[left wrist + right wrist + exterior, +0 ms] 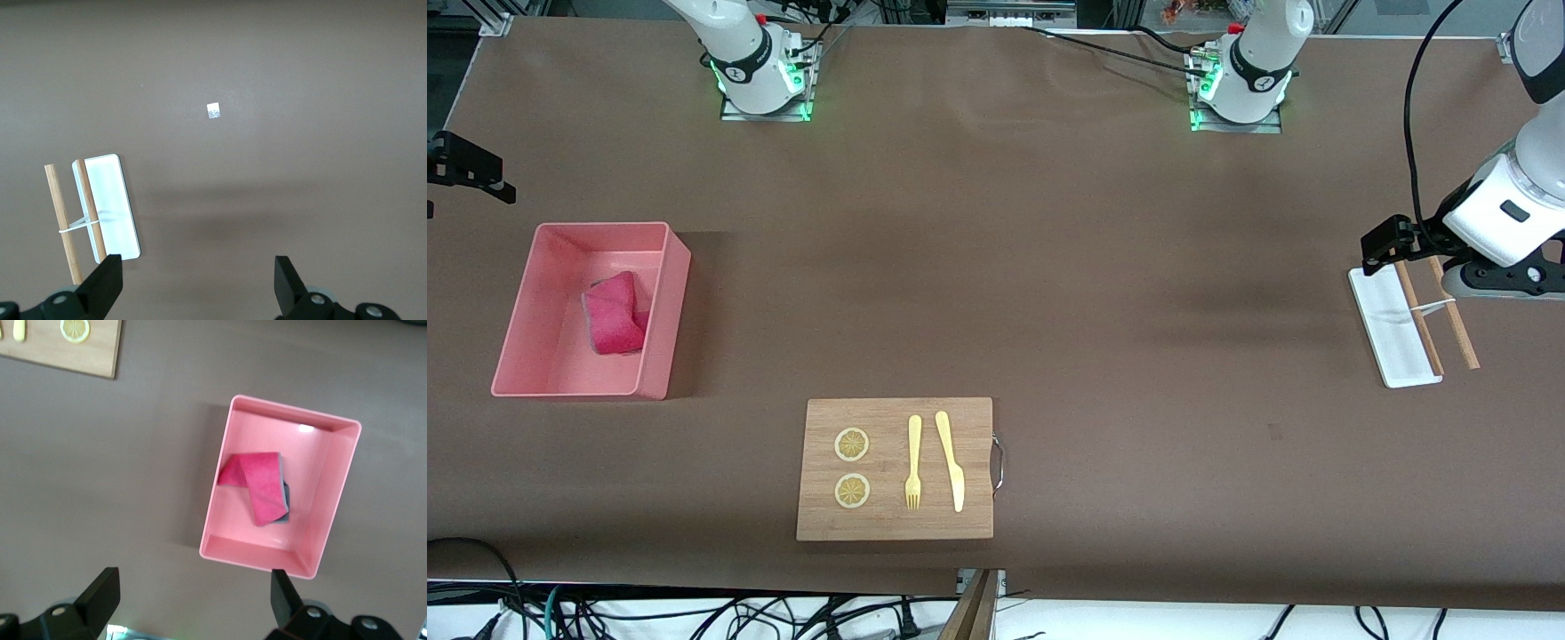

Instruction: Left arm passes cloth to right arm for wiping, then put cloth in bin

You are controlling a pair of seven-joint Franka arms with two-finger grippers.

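The pink-red cloth (615, 314) lies crumpled in the pink bin (665, 320) near the right arm's end of the table. In the right wrist view the cloth (261, 487) shows a dark grey edge inside the bin (337, 500). My right gripper (193, 600) is open and empty, high over bare table beside the bin; it shows at the left edge of the front view. My left gripper (1494, 280) hangs over the left arm's end of the table beside a flat white tray (1392, 333). It is open and empty in its wrist view (198, 280).
Two wooden sticks (1449, 311) tied with a white band lie on and beside the tray (113, 200). A wooden board (895, 468) with two lemon slices, a yellow fork and a knife lies near the front camera. My right gripper's black fingers jut in past the bin.
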